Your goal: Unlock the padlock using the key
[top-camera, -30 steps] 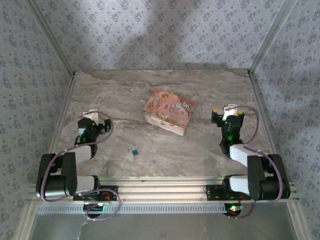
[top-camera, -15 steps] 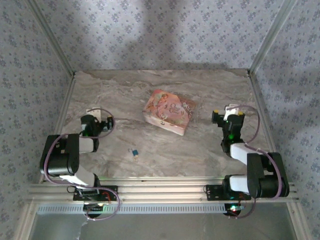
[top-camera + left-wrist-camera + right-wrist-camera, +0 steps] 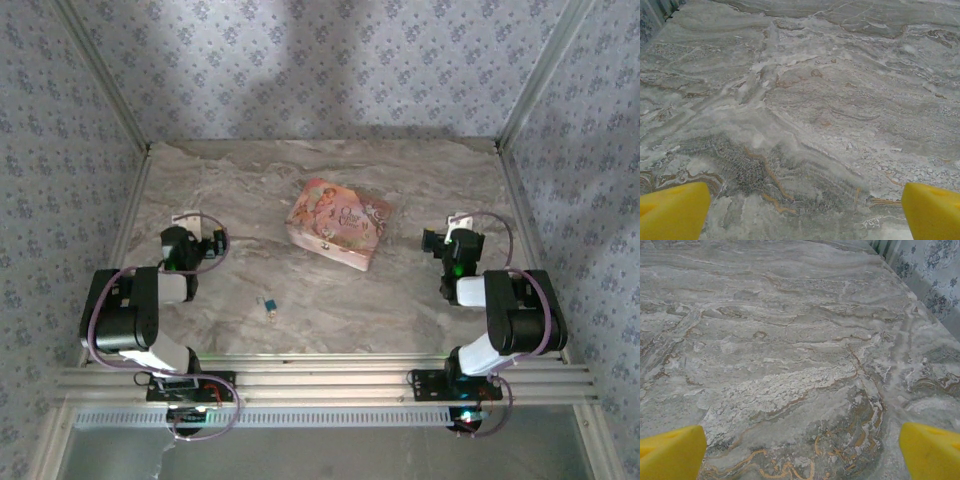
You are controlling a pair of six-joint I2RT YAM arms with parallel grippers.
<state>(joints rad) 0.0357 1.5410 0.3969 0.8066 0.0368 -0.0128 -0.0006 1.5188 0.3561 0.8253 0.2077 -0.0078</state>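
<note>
Looking light and slippery, the padlock (image 3: pixel 270 307) is begging a body pinch; left gripper (image 3: pixel 805 212) and right gripper (image 3: pixel 801 452) are gaping.

The left arm (image 3: pixel 135 320) and right arm (image 3: pixel 510 320) are alike: bulky black joint housings linked by white shell segments, on black bases bolted to the silver aluminium rail (image 3: pixel 320 380). Above the rail, a thin mauve cable (image 3: pixel 97 335) loops along each arm, and more wiring curls just below the rail under the left base. A green light (image 3: pixel 458 270) glows on the right arm above the rail. The left end effector (image 3: pixel 200 228) and right end effector (image 3: pixel 446 228) are black and white with blunt, bright yellow fingertips (image 3: pixel 672 210).
</note>
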